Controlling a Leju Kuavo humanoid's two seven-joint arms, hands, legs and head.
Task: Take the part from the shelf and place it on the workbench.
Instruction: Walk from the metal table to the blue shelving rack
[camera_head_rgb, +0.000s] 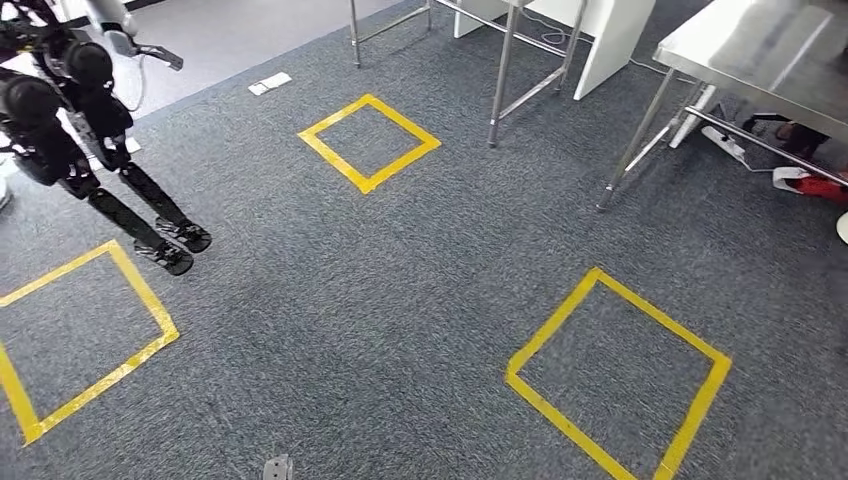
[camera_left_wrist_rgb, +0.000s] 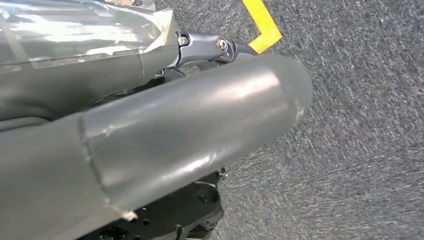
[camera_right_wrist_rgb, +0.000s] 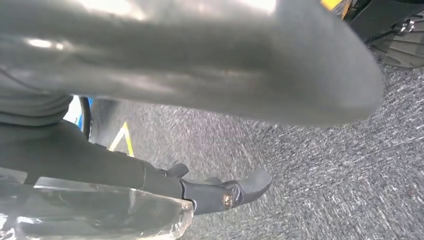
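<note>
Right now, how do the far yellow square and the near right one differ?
The far square looks smaller and shows whole; the near square looks bigger, one corner cut off. The far square lies beside table legs; the near square on open carpet. Both are yellow tape outlines.

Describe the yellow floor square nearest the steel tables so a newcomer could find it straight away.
Start at the steel table legs at the far side of the grey carpet. Just in front of them, toward the left, lies a yellow taped square. It is the farthest of the three yellow squares and looks the smallest, and a white slip lies on the carpet beyond it.
</note>
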